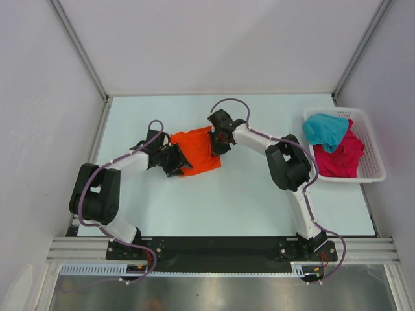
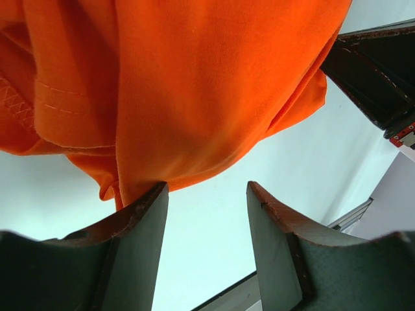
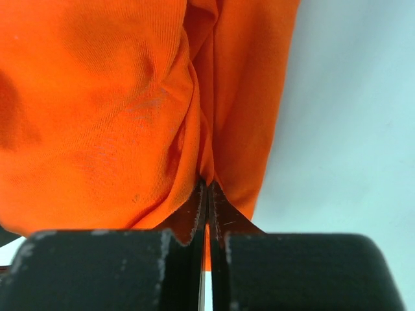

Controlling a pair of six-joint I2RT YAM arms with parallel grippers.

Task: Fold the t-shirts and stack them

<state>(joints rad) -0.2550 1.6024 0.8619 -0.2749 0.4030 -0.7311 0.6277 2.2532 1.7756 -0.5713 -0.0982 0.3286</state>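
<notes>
Surface: the pale, smooth, matt flat surface (image 1: 227,207) carries everything. We expect cloth to slide over it easily when dragged.
Basket: a white slotted plastic basket (image 1: 376,146), rigid and rectangular, stands at the right edge of the surface, well apart from the left arm.
Orange shirt: the bright orange soft cloth short-sleeved t-shirt (image 1: 198,152) lies bunched at mid-surface between the two arms. It is a fine-ribbed knit with a stitched hem showing in the left wrist view. We judge it light, limp and without any stiffness, so it will sag and crease wherever it is not supported. The best holds are a hem, a shoulder seam or a gathered fold, since a single flat layer would slip.
Magenta shirt: the magenta-pink soft cloth t-shirt (image 1: 340,159) is crumpled in the basket. It should handle the same way, and we would take it by whichever ridge stands highest.
Teal shirt: the teal soft cloth t-shirt (image 1: 324,129) is heaped in the basket's far end, partly on the magenta one.
Right fingers: the right fingers (image 3: 200,207) are closed, pinching a fold at the orange shirt's edge.
Left fingers: the left fingers (image 2: 144,220) stand apart with bare surface showing in the gap. One tip meets the shirt's hanging edge, and nothing is held.
</notes>
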